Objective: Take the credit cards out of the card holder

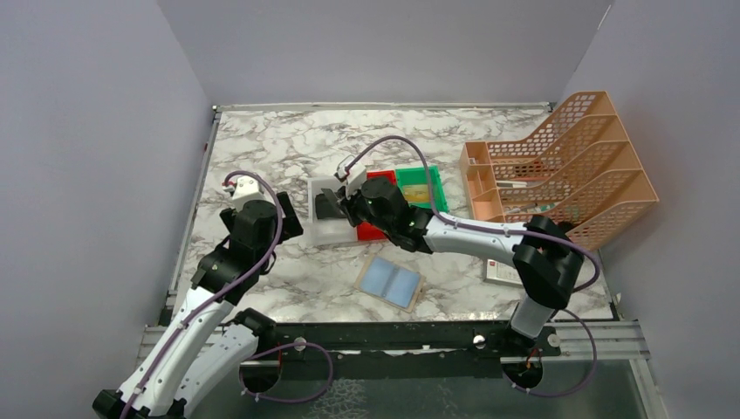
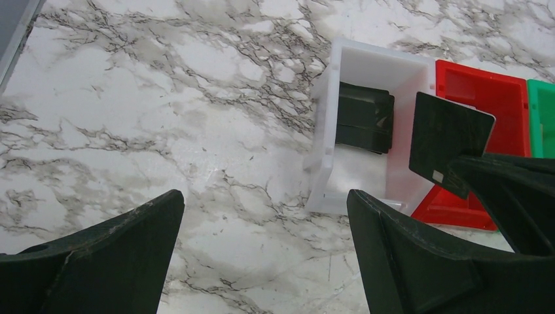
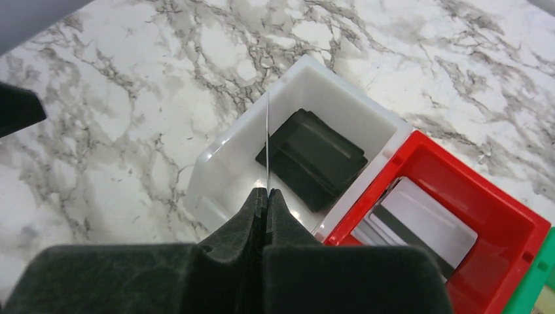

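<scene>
The card holder (image 1: 390, 281) lies open on the marble, bluish sleeves up, in front of the bins. My right gripper (image 3: 268, 191) is shut on a dark credit card (image 2: 448, 140), held upright and edge-on (image 3: 268, 140) above the white bin (image 3: 222, 154). Several dark cards (image 3: 314, 157) lie stacked in that bin. My left gripper (image 2: 265, 196) hangs open over bare marble to the left of the white bin, with nothing between its fingers.
A red bin (image 3: 497, 196) with light cards (image 3: 419, 226) adjoins the white one, then a green bin (image 1: 421, 188). An orange file rack (image 1: 558, 166) stands at the right. A white oblong box (image 1: 502, 272) lies by the right arm.
</scene>
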Robot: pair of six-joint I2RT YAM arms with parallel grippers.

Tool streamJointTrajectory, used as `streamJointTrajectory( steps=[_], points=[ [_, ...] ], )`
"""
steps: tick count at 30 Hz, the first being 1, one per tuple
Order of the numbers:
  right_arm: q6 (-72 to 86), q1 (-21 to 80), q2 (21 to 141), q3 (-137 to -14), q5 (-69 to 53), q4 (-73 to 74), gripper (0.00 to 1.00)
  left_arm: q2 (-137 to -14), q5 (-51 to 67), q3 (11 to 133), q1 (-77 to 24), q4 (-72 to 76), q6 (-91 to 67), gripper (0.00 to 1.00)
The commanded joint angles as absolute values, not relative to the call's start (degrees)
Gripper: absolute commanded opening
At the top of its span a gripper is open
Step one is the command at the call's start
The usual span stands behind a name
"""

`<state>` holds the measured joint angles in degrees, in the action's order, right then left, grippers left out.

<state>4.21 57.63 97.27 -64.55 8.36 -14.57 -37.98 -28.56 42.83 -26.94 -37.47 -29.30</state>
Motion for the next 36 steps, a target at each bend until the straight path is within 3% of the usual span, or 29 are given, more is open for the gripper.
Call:
streamJointTrajectory(
  steps=[1, 17, 36],
  points=[
    [-4.5, 57.6, 101.8, -69.1, 12.5, -15.0, 0.01, -36.7, -29.8, 42.6, -26.5, -37.6, -29.2, 0.99],
    [-29.4, 57.6, 120.7, -78.3, 21.8, -22.8, 0.04, -34.0, -31.5, 42.7, -25.2, -37.7, -29.3, 0.99],
    [-29.2, 57.6, 120.8, -78.7, 16.7, -16.2, 0.21, -34.6, -28.7, 42.6, -21.1, -37.0, -28.6, 0.99]
  ],
)
